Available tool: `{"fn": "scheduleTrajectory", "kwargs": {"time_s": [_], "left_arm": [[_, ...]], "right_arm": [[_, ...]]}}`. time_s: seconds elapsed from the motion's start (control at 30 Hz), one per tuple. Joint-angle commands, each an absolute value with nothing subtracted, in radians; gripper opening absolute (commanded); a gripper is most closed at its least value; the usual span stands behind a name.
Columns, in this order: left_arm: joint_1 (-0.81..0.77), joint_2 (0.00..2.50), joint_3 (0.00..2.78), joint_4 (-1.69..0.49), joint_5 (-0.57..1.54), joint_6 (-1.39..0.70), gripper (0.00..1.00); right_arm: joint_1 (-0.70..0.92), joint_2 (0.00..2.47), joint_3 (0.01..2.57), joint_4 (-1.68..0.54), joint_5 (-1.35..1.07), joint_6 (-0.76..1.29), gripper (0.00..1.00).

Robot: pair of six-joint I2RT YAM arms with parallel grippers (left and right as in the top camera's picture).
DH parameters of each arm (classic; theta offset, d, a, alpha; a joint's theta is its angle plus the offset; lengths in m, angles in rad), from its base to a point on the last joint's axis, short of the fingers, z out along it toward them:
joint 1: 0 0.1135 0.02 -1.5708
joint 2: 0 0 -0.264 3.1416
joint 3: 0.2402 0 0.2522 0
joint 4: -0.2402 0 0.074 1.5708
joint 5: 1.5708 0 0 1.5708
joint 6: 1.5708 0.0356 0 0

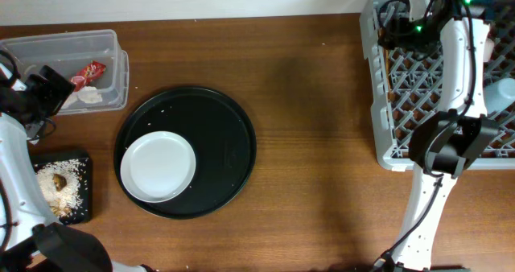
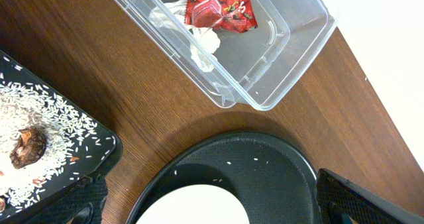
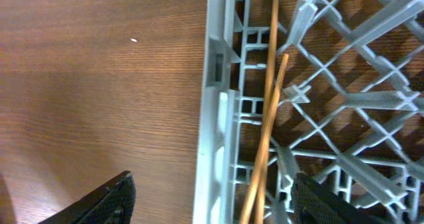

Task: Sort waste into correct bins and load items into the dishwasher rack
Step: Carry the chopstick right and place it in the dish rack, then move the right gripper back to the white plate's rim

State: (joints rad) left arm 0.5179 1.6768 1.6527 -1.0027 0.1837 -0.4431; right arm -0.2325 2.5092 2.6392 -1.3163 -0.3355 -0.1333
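Right pincer (image 3: 215, 207) hangs spread apart over the dishwasher rack (image 3: 216, 85) rim. Two wooden chopsticks (image 3: 268, 118) lie free just inside that edge, on the lattice. Outside the rim, open tabletop (image 3: 99, 85). Left pincer (image 2: 212, 207), well away from the rack, gapes wide too.

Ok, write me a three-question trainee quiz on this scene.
1. True or false: the wrapper lies in the tub.
2. Fill in: the plate sits on the ___.
3. Where do the chopsticks lie? A. in the tub. B. in the rack. C. on the plate.
Key: 1 true; 2 round tray; 3 B.
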Motion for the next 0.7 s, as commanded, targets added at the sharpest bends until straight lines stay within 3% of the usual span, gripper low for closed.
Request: {"fn": "scheduleTrajectory", "kwargs": {"time_s": [0.0, 0.17, 0.3, 0.47, 0.67], "left_arm": [[0.520, 1.677, 1.654, -1.002, 0.187, -0.452, 0.99], [0.520, 1.677, 1.654, -1.002, 0.187, -0.452, 0.99], [0.520, 1.677, 1.654, -1.002, 0.187, -0.452, 0.99], [0.520, 1.677, 1.654, -1.002, 0.187, -0.452, 0.99], [0.520, 1.677, 1.654, -1.002, 0.187, -0.452, 0.99]], "right_arm": [[-0.227, 2.502, 2.695, -1.352, -0.356, -0.007, 0.74], [-0.182, 2.453, 2.723, -1.460, -0.501, 0.005, 0.74], [-0.046, 2.440, 2.722, -1.551, -0.640, -0.056, 0.73], [0.200, 2.443, 2.688, -1.540, -0.553, -0.042, 0.74], [0.535, 2.443, 2.545, -1.362, -0.252, 0.257, 0.77]]}}
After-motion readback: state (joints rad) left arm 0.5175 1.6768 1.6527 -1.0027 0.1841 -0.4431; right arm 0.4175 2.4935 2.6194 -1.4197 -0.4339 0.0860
